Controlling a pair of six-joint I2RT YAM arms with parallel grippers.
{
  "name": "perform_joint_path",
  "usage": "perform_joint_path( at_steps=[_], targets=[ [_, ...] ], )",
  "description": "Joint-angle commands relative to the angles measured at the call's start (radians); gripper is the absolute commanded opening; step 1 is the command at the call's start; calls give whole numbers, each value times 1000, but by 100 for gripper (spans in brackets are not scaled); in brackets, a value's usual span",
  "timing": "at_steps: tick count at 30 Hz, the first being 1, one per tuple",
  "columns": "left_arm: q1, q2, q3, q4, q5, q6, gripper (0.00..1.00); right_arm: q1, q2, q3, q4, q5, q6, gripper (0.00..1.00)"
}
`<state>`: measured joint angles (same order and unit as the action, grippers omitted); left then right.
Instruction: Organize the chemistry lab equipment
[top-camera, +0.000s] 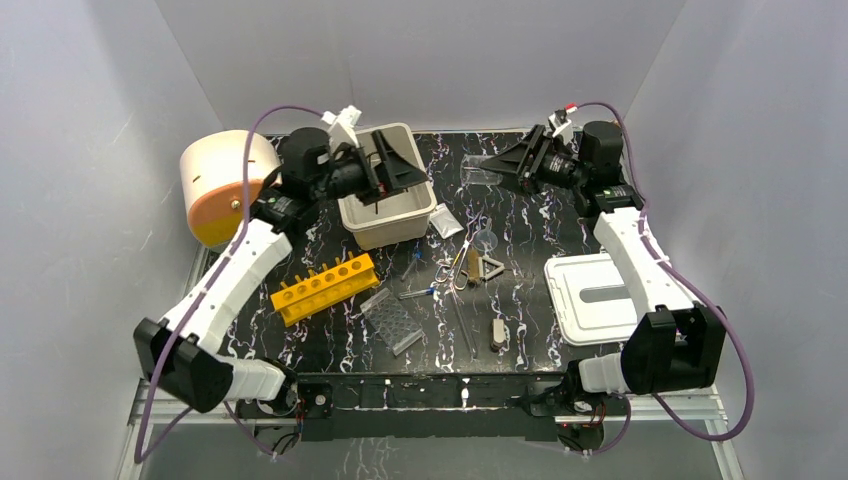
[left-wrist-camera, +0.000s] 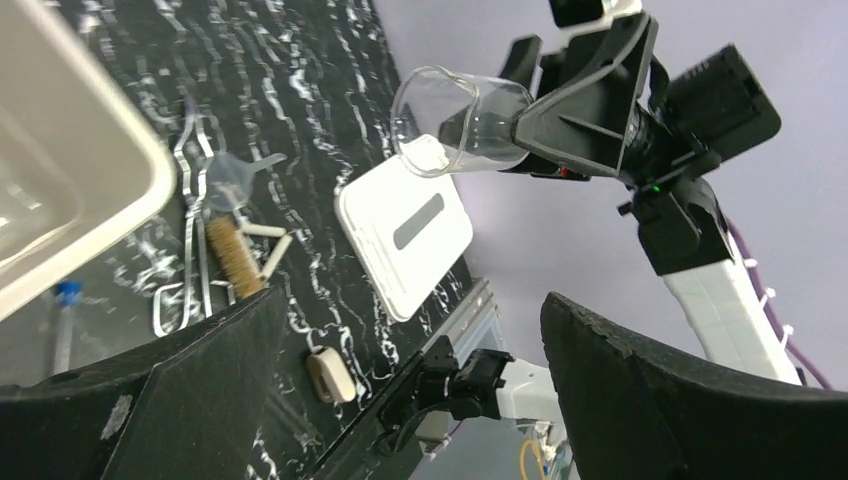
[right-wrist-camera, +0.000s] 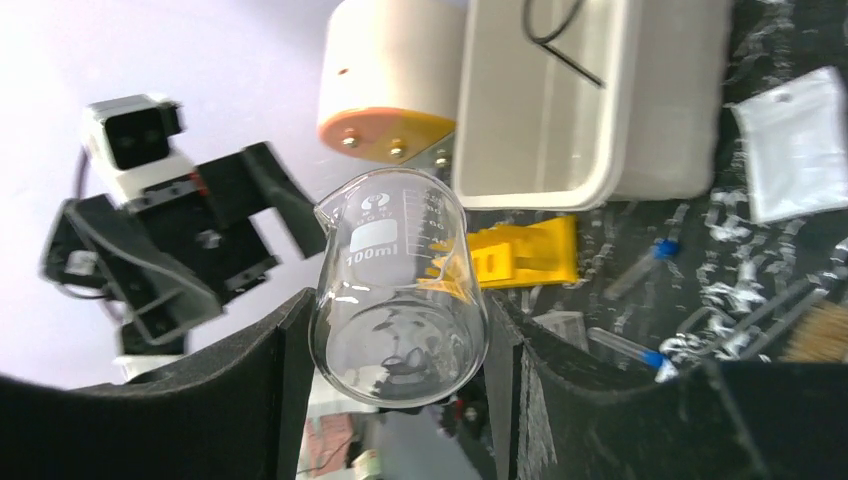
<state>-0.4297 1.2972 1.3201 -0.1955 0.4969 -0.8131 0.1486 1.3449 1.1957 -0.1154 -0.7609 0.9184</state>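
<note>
Right wrist: beaker (right-wrist-camera: 400, 290) between right fingers (right-wrist-camera: 240, 410) (snug)

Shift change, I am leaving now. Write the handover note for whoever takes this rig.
Left gripper: jaws open, empty, over the beige tub.
Right gripper: jaws shut on a glass beaker, held in the air over the table's back middle.
Done: a black wire piece lies in the tub.
Left: place the beaker; forceps, triangle, small bag, blue-capped tubes, yellow rack and clear tray lie on the table. White lid lies off the tub.
</note>
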Motion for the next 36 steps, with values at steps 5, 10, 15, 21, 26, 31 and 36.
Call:
perform_joint_path(
  at_steps=[5,10,15,21,26,31,36],
  targets=[
    [-156,108,97,322,2,-62,98,-2,32,5,553,-243,416,36],
    [-165,123,69,474,-12,-208,98,14,47,21,629,-272,479,36],
    [-169,131,64,541,-53,-317,98,33,49,26,657,-268,517,36],
    [-169,123,102,385,-107,-284,98,43,52,34,714,-268,572,36],
    [-169,115,76,456,-59,-325,98,45,46,29,720,-266,584,36],
    [-181,160,120,497,37,-370,87,48,48,24,720,-274,591,36],
    [-184,161,132,466,44,-344,74,52,52,16,715,-277,597,36]
  ],
)
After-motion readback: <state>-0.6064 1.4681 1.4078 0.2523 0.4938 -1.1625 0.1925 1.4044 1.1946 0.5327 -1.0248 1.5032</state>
